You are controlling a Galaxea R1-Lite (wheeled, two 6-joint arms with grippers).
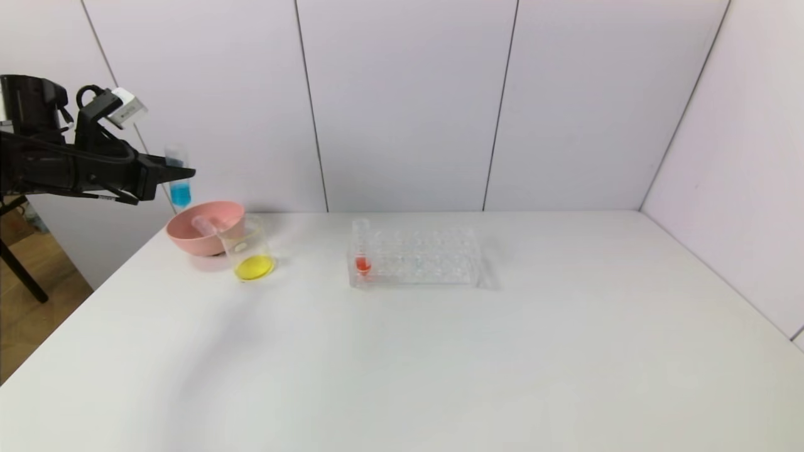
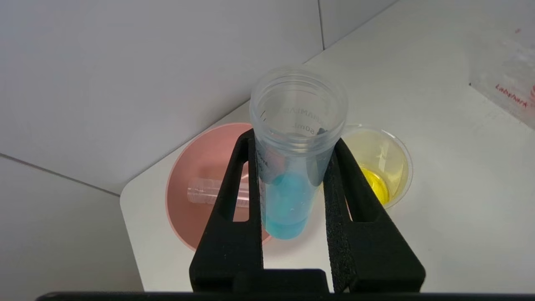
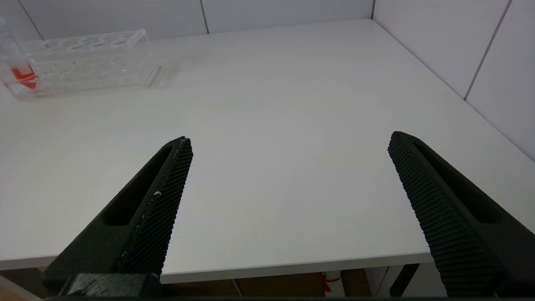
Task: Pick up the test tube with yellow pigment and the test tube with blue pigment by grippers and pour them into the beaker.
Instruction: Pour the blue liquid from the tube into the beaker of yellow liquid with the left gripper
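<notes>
My left gripper (image 1: 179,176) is shut on the blue-pigment test tube (image 1: 179,182) and holds it upright, high above the pink bowl (image 1: 188,242). In the left wrist view the fingers (image 2: 234,179) clamp the tube (image 2: 288,200) just below its open mouth. The beaker (image 1: 250,254) stands right of the bowl with yellow liquid in its bottom; it also shows in the left wrist view (image 2: 384,167). An empty clear tube (image 1: 210,224) lies in the bowl; no tube with yellow liquid is in view. My right gripper (image 3: 290,140) is open and empty over the table's near right edge.
A clear rectangular rack (image 1: 418,256) stands mid-table with a red-liquid tube (image 1: 362,254) at its left end; it also shows in the right wrist view (image 3: 83,62). White walls close the back and right. The table's left edge is near the bowl.
</notes>
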